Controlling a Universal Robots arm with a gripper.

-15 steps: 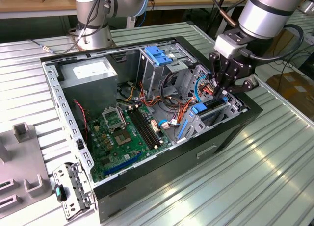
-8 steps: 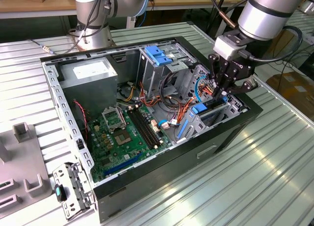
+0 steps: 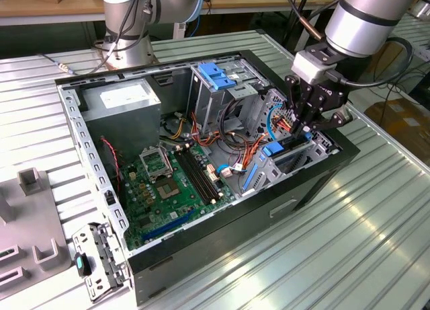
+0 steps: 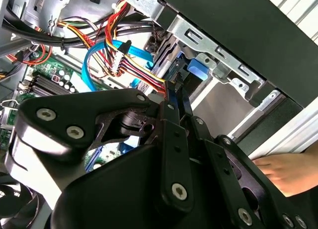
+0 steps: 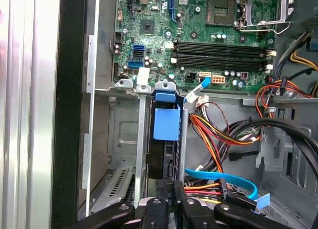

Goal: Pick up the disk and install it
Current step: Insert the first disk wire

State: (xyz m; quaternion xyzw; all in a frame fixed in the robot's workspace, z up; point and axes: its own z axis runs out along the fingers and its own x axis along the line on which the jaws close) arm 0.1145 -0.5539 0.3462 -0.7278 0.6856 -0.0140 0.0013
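Note:
The disk [image 3: 272, 148] stands on edge in the drive bay at the front corner of the open computer case [image 3: 80, 132], on the exterior view's right. Its blue plastic tab [image 5: 165, 122] sticks out between the bay's metal guides, with the dark body below it. My gripper [image 3: 300, 130] reaches down into the bay and grips the disk. In both wrist views the black fingers [image 5: 166, 189] sit close together, pinched on the disk's blue-railed edge [image 4: 171, 97]. Most of the disk is hidden by the bay walls.
Bundled power wires [image 5: 218, 134] and a blue flat cable [image 5: 223, 180] crowd the space beside the bay. The motherboard [image 3: 168, 182], grey power supply box [image 3: 124, 101] and a blue-topped drive cage [image 3: 216, 74] fill the case. A person's hand [image 4: 288, 172] rests outside the case wall.

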